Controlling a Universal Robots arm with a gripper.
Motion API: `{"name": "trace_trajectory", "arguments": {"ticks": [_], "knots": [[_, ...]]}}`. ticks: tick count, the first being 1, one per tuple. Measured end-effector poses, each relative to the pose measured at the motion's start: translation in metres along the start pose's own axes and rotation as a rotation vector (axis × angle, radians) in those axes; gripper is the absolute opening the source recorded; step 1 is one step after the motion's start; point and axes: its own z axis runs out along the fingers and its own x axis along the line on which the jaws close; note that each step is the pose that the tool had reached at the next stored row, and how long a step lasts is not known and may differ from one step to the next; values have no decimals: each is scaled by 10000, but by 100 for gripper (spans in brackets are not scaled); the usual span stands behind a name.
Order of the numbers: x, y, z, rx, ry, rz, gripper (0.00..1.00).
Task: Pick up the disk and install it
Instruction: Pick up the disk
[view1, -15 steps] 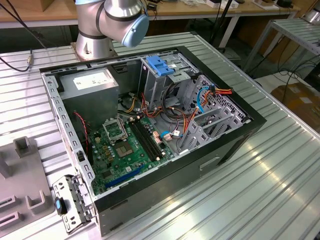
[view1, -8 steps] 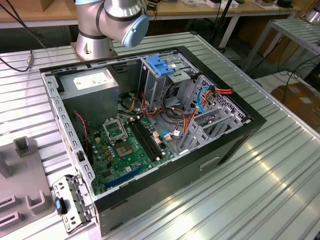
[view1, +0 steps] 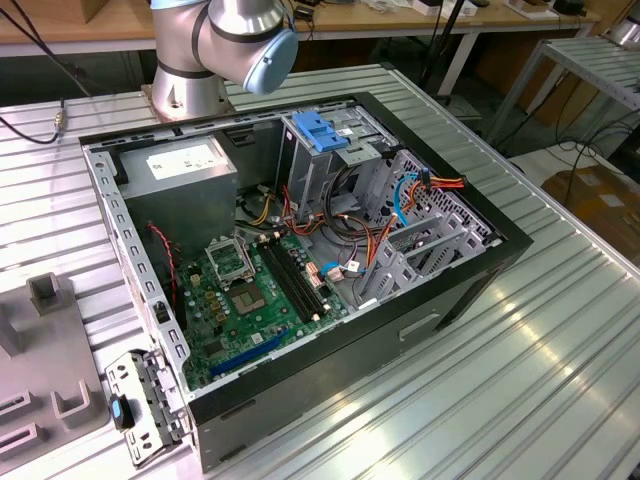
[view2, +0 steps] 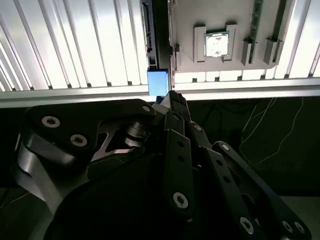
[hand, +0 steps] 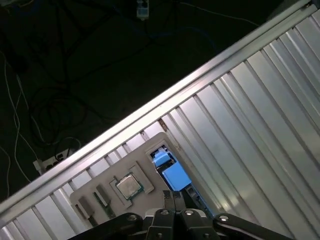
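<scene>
The disk (hand: 175, 175) stands on edge in a slot of the grey tray (hand: 140, 167), its blue rail facing up. In the second wrist view the disk (view2: 157, 82) is a dark strip with a blue end beside the tray (view2: 185, 30). My gripper (hand: 174, 196) hangs just over the near end of the disk, with its black fingers drawn together. In the second wrist view the gripper (view2: 172, 97) has its tips right next to the blue rail. I cannot tell whether they touch it.
The tray also holds a processor chip (hand: 129, 186) and memory sticks, and it lies near the ribbed table's edge. In the exterior view the open computer case (view1: 300, 250) sits mid-table with a blue-latched drive cage (view1: 320, 130) and a grey power supply (view1: 185, 165).
</scene>
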Motion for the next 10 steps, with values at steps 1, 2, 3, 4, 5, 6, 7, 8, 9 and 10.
{"name": "trace_trajectory", "arguments": {"ticks": [1,2,3,4,5,6,7,8,9,10], "knots": [[-1,0,4,-4,8,-154,11],[-3,2,11,-8,16,-352,11],[-6,2,17,-10,22,-470,11],[-15,6,29,-14,31,-635,11],[-30,15,44,-16,34,-782,11],[-40,20,51,-17,38,-852,11],[-50,26,59,-18,40,-925,11],[-68,38,75,-22,49,-1071,24],[-73,41,86,-24,53,-1203,24],[-73,40,96,-27,60,-1388,29]]}}
